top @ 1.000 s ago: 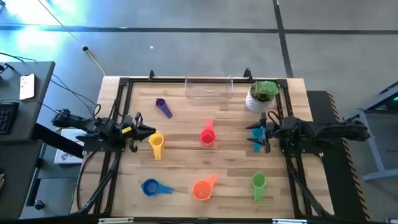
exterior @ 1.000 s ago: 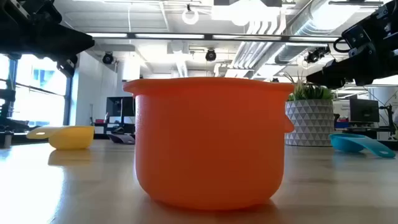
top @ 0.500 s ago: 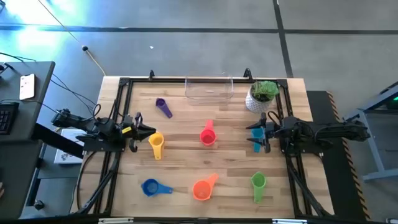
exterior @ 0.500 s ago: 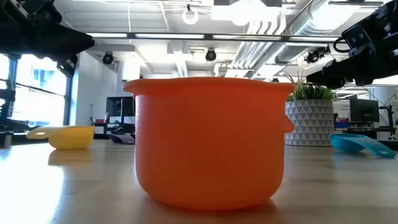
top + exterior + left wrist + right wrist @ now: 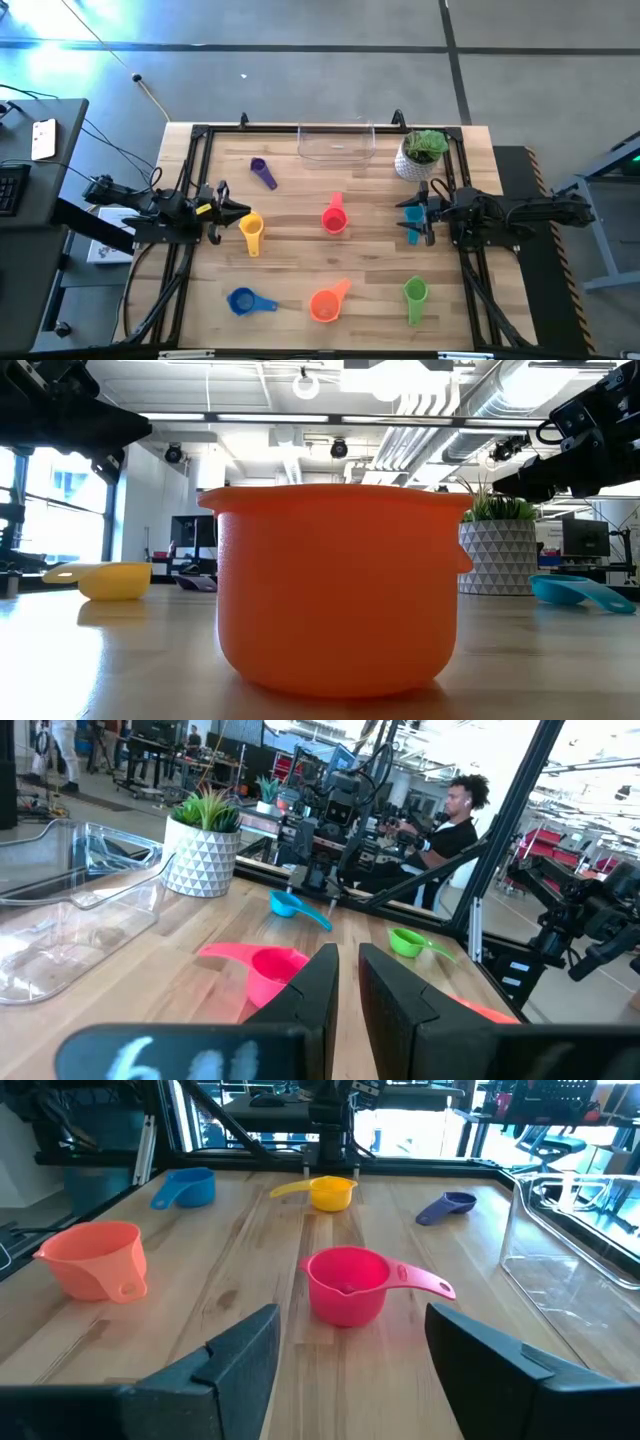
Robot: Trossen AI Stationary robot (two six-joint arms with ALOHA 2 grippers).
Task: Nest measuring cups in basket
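Seven measuring cups rest on the wooden table: purple (image 5: 263, 172), yellow (image 5: 251, 232), red (image 5: 334, 216), blue (image 5: 245, 300), orange (image 5: 326, 302), green (image 5: 416, 296) and teal (image 5: 413, 213). The clear basket (image 5: 336, 143) stands at the far edge. My right gripper (image 5: 412, 222) hangs open above the teal cup (image 5: 580, 592), which lies on the table below it. At the table's left, my left gripper (image 5: 238, 211) is shut, holds nothing and sits just beyond the yellow cup, raised off the table.
A white pot with a green plant (image 5: 421, 153) stands at the far right, beside the basket. Black frame rails (image 5: 190, 200) run along the table's sides. A person (image 5: 450, 820) sits beyond the table. The orange cup (image 5: 340, 590) stands right before the low camera.
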